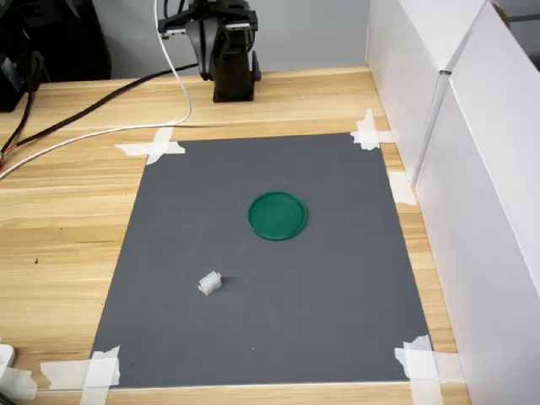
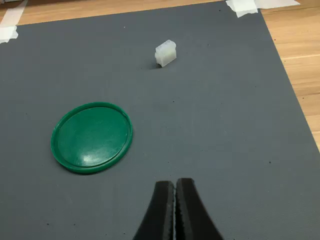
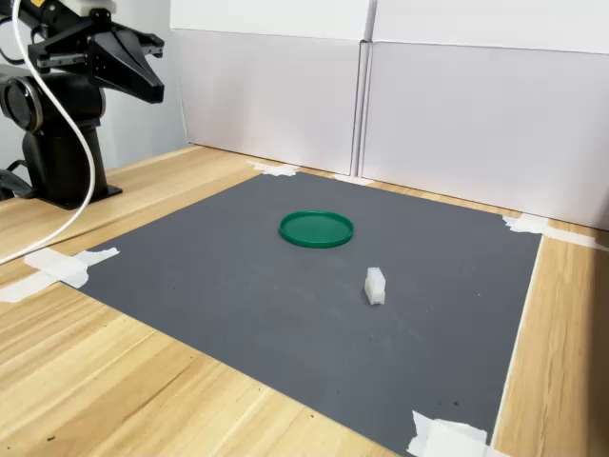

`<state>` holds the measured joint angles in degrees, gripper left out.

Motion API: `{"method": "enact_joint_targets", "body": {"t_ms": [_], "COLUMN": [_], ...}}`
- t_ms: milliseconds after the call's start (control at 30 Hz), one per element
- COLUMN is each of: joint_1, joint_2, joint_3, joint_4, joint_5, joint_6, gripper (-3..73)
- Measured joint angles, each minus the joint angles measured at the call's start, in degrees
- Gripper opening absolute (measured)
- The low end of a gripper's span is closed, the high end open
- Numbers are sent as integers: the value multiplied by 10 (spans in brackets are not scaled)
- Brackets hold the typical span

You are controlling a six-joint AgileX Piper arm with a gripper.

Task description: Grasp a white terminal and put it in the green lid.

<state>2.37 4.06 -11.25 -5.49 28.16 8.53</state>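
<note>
Tool (image 2: 175,210) closed, fingers pressed together, nothing between them. Raised well above the grey mat (image 1: 337,337), back near the arm's base (image 1: 232,76); not touching anything.

Green lid (image 2: 92,137) lies flat on the mat, rim up, empty, nearest the tool in the wrist view. White terminal (image 2: 165,53) sits beyond it, well apart from the lid, on bare mat. In the first exterior view the terminal (image 1: 209,283) is toward the near left of the lid (image 1: 278,215); in the second exterior view it stands upright (image 3: 375,286), right and nearer than the lid (image 3: 316,228).

Handling, judged: tiny, light, rigid plastic; ribbed faces should give some grip, but it could tip or skitter if nudged. Best taken across its two broad flat sides, fingers opened first, lowered straight down. Mat taped to the desk (image 1: 67,219) at its corners.
</note>
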Motion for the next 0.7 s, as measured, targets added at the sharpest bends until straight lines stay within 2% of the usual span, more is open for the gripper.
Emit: {"method": "enact_joint_targets", "body": {"t_ms": [500, 700], "joint_1": [0, 0], "joint_2": [1, 44], "joint_3": [0, -2], "joint_4": [1, 1], "joint_5": [1, 2], "joint_6": [0, -4], "gripper": [-17, -17]}}
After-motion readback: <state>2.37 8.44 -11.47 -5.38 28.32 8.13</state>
